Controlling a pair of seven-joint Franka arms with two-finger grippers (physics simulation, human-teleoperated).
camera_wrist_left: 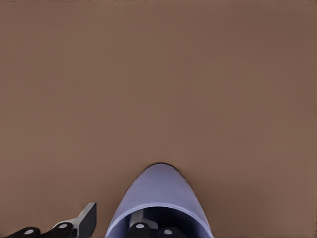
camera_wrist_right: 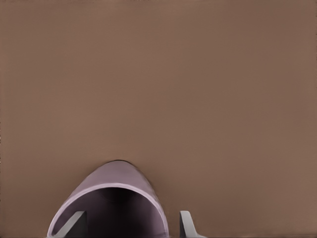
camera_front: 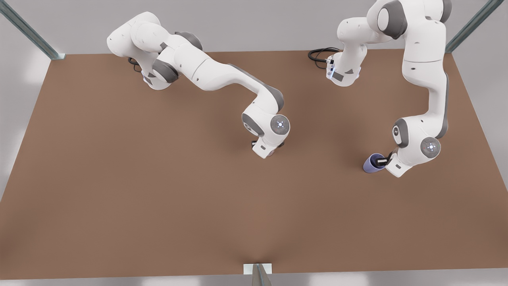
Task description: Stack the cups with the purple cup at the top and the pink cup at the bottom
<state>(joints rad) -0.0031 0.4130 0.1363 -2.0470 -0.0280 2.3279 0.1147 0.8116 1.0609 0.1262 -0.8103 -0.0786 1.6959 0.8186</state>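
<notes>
Now the left gripper (camera_front: pixel 384 161) is open astride the purple cup's (camera_front: pixel 373 163) wall, the right gripper (camera_wrist_right: pixel 131 223) the pink cup's (camera_wrist_right: pixel 111 186) (set pink down first).

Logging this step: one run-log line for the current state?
left gripper: astride purple cup rim | right gripper: astride pink cup rim | cups apart on table | not stacked

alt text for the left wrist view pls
The left gripper straddles the rim of the purple cup, one finger inside the cup and the other outside its wall. Beyond the cup lies the plain brown table.
</notes>
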